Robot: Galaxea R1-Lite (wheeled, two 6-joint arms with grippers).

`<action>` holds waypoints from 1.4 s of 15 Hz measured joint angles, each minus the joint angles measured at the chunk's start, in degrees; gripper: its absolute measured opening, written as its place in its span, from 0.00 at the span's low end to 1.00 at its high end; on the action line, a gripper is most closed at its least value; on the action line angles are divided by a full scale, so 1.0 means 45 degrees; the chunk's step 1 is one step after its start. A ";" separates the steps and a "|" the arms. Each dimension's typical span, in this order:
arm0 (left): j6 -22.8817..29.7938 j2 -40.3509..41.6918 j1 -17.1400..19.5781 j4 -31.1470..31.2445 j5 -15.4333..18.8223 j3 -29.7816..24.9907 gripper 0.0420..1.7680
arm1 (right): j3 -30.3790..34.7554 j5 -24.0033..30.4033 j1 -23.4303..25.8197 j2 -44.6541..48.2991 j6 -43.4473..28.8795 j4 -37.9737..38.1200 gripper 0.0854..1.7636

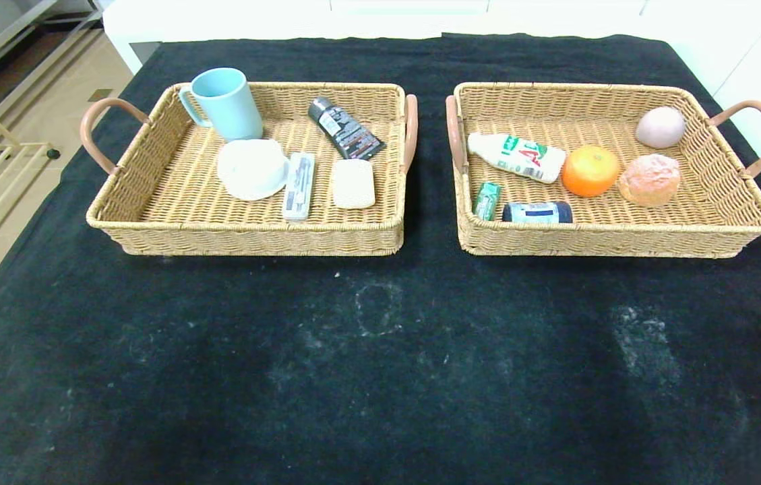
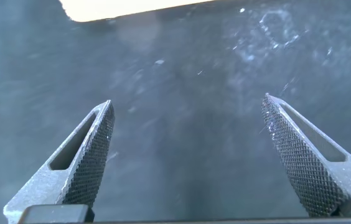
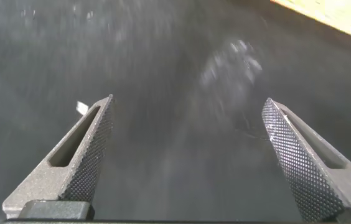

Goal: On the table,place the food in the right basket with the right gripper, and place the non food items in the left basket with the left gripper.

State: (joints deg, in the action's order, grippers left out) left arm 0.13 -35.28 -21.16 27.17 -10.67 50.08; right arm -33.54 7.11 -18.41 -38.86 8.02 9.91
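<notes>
— Wicker trays look sorted: orange (image 1: pixel 590 170) in the right basket (image 1: pixel 724 222), white dish (image 1: pixel 252 168) in the left basket (image 1: pixel 151 222). Any risk?
— Little. My left gripper (image 2: pixel 188 109) and right gripper (image 3: pixel 188 106) hang over bare bench (image 1: pixel 380 364) short of the baskets, jaws wide and empty; a needless reach might snag a rim.

We're seeing the left gripper (image 2: pixel 188 109) with two grey pointed fingers (image 2: pixel 91 155), cross-hatched inside, a slot cut along each; the right gripper (image 3: pixel 188 109) has the same grey textured, slotted fingers (image 3: pixel 300 162).
</notes>
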 joint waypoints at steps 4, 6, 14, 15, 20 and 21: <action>-0.0520 0.1636 0.1913 0.0889 0.2400 0.0501 0.97 | -0.1268 -0.0349 0.1850 0.3026 -0.0116 0.2880 0.97; -0.0696 0.2297 0.3094 0.1249 0.3868 0.0694 0.97 | -0.1373 -0.0171 0.2850 0.4204 -0.0144 0.4118 0.97; -0.1075 0.4827 0.5020 0.1856 0.6529 -0.0826 0.97 | 0.0417 0.0214 0.4120 0.7382 -0.0247 0.4827 0.97; -0.1154 0.5188 0.4947 0.1747 0.6523 -0.1262 0.97 | 0.0796 0.0317 0.4120 0.7767 -0.0398 0.4749 0.97; -0.1842 0.6995 0.4738 -0.1904 0.6307 -0.5109 0.97 | 0.3153 0.0563 0.4131 0.8571 -0.0994 0.0753 0.97; -0.1915 0.7252 0.4725 -0.3129 0.6006 -0.6193 0.97 | 0.3955 0.0539 0.4131 0.8607 -0.0864 -0.0458 0.97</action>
State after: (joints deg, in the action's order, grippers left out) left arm -8.48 -2.65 0.10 13.09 16.36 22.21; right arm -15.74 9.53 0.18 -0.13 4.13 7.85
